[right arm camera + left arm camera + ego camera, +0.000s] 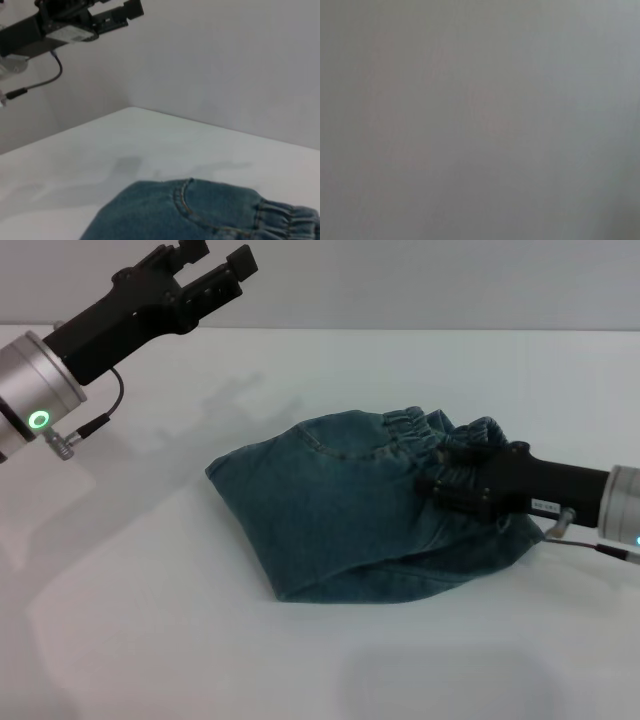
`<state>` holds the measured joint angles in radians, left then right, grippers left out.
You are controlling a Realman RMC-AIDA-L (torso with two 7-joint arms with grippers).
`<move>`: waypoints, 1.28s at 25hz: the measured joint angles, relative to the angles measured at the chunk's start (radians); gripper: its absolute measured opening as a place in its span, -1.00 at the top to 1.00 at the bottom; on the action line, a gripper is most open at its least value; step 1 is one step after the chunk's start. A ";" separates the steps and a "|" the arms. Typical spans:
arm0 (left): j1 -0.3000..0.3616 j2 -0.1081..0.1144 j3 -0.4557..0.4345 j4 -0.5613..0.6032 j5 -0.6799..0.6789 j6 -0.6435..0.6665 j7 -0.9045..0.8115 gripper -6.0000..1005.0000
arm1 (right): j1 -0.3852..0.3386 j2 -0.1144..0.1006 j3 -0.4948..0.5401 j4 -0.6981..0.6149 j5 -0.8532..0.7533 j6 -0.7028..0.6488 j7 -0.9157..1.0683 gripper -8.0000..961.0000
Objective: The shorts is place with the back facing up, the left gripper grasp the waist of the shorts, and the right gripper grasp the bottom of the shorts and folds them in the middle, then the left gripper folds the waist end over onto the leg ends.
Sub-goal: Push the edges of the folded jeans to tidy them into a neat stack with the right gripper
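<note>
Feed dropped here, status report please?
Left gripper open, raised clear of table. Right gripper above shorts at waist. Shorts folded. Nothing obstructing.

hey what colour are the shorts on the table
Faded blue denim shorts with tan stitching, best seen in the right wrist view.

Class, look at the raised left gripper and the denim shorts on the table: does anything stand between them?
Nothing visible does. Only bare table lies between the left gripper, raised at far left, and the shorts; the right gripper moves above their waist.
</note>
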<state>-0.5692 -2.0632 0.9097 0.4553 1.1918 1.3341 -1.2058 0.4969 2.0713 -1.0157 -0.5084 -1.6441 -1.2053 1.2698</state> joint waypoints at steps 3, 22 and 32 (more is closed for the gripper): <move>-0.017 -0.001 0.001 -0.007 0.005 -0.015 -0.003 -0.68 | -0.029 -0.002 0.002 -0.015 0.000 -0.002 -0.001 -0.19; -0.024 0.000 0.005 -0.030 0.003 -0.031 0.000 -0.68 | 0.006 0.002 -0.094 -0.095 0.107 -0.205 -0.049 -0.19; -0.023 0.000 0.004 -0.028 0.000 -0.033 0.000 -0.68 | 0.045 -0.002 -0.319 -0.088 0.090 -0.246 -0.045 -0.19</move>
<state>-0.5921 -2.0631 0.9142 0.4269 1.1922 1.3008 -1.2057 0.5419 2.0696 -1.3352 -0.5969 -1.5544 -1.4514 1.2253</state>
